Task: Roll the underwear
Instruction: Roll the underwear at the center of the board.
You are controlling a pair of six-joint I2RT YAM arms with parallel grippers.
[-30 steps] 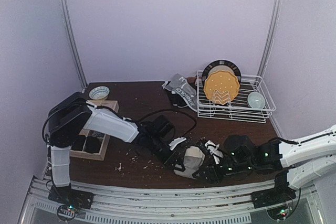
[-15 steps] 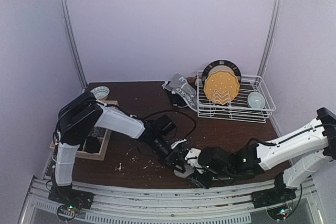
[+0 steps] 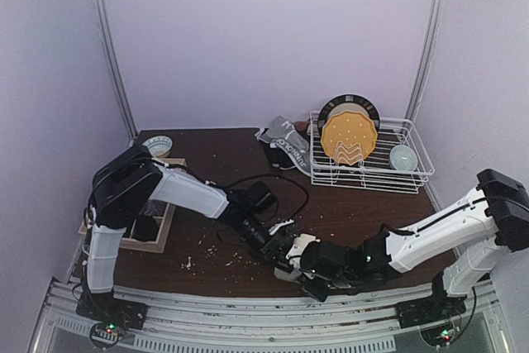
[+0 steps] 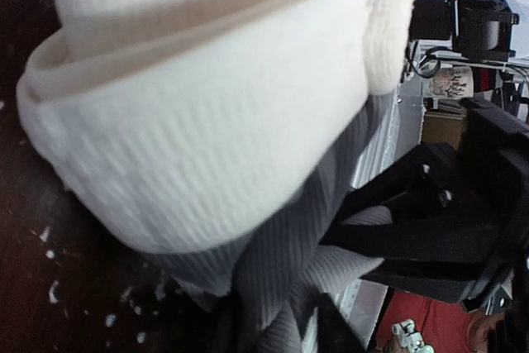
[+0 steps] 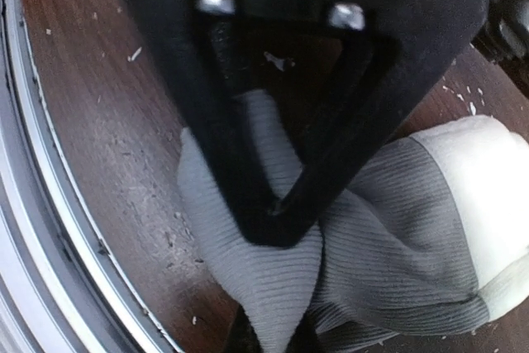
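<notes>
One piece of underwear (image 3: 301, 245), grey ribbed cloth with a wide white waistband, lies bunched on the dark table near the front edge. It fills the left wrist view (image 4: 207, 138) and shows in the right wrist view (image 5: 397, 204). My left gripper (image 3: 279, 249) is at its left side, shut on a fold of the grey cloth (image 4: 277, 328). My right gripper (image 3: 311, 275) is at its near right side, shut on a grey corner (image 5: 273, 338). A black finger frame (image 5: 273, 121) lies over the cloth. More underwear (image 3: 285, 145) is piled at the back.
A white wire dish rack (image 3: 413, 173) at the back right holds a yellow plate (image 3: 349, 140) and a small bowl (image 3: 402, 157). A wooden tray (image 3: 140, 229) sits at the left with a bowl (image 3: 155, 146) behind it. Crumbs are scattered on the table. The metal front rail (image 5: 33, 204) is close.
My right arm has stretched out to the left and its gripper has moved in onto the near side of the underwear. My left gripper has stayed at the cloth.
</notes>
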